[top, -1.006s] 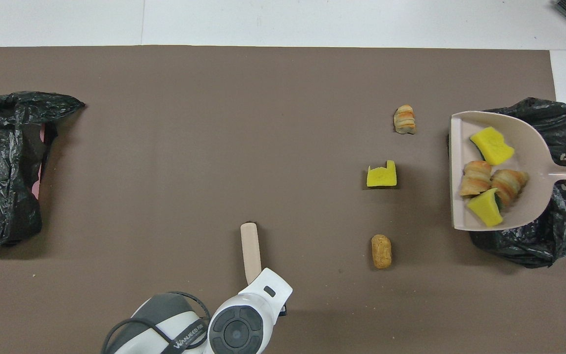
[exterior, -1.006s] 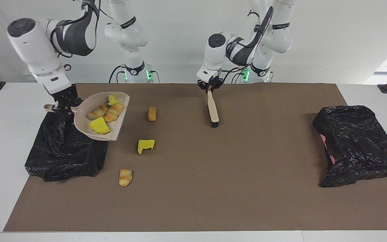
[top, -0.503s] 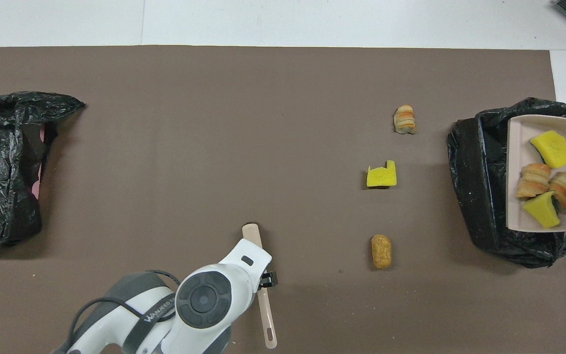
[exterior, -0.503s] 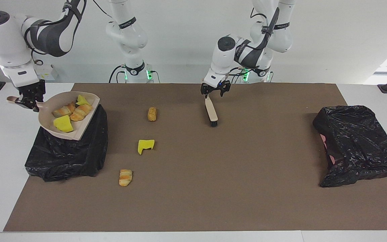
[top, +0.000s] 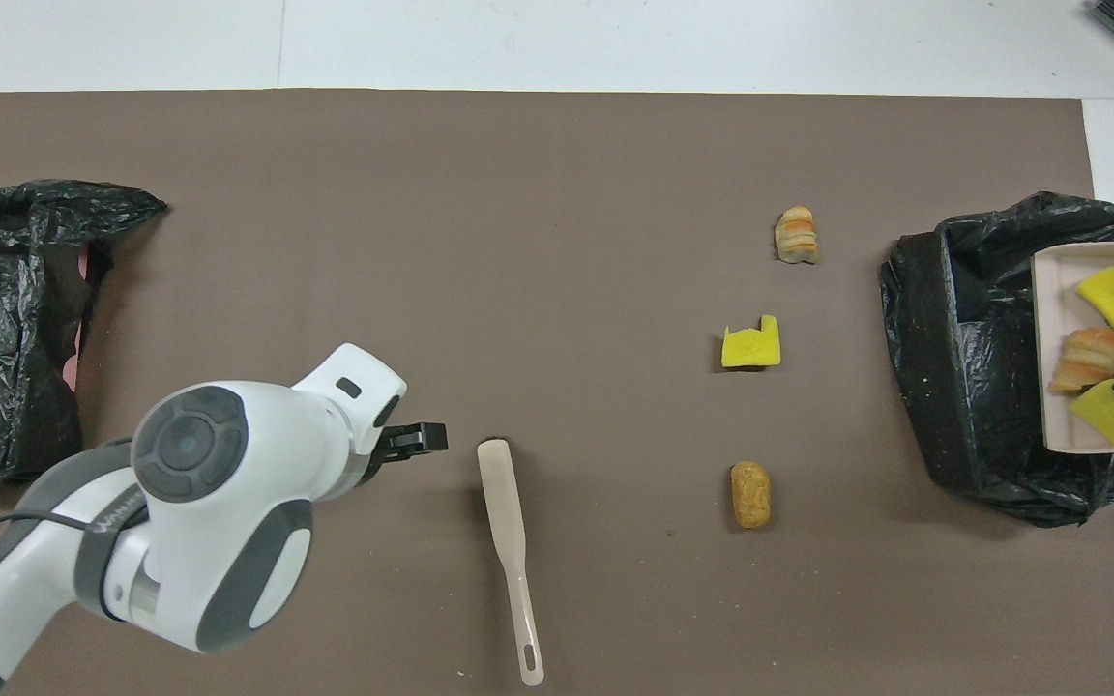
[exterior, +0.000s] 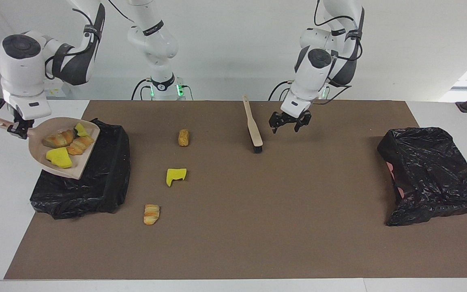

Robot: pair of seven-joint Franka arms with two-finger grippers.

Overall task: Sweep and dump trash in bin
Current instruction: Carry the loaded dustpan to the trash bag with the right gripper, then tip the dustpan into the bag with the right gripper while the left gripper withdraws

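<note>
My right gripper (exterior: 18,129) is shut on the handle of the beige dustpan (exterior: 39,152), holding it up over the black bag-lined bin (exterior: 95,182) at the right arm's end. The dustpan (top: 1052,290) carries trash: croissant pieces (exterior: 60,138) and yellow sponge chunks (exterior: 58,157). Three scraps lie loose on the brown mat: a brown roll (exterior: 183,137), a yellow sponge (exterior: 175,176) and a croissant piece (exterior: 151,213). The beige brush (exterior: 253,127) lies flat on the mat. My left gripper (exterior: 290,123) hangs open and empty above the mat, beside the brush on the left arm's side.
A second crumpled black bag (exterior: 432,174) sits at the left arm's end of the brown mat (exterior: 258,227). In the overhead view the left arm's wrist (top: 199,503) covers part of the mat beside the brush (top: 509,541).
My left gripper opened, let go of the brush, rose and moved toward the left arm's end. My right gripper carried the loaded dustpan farther out over the bin.
</note>
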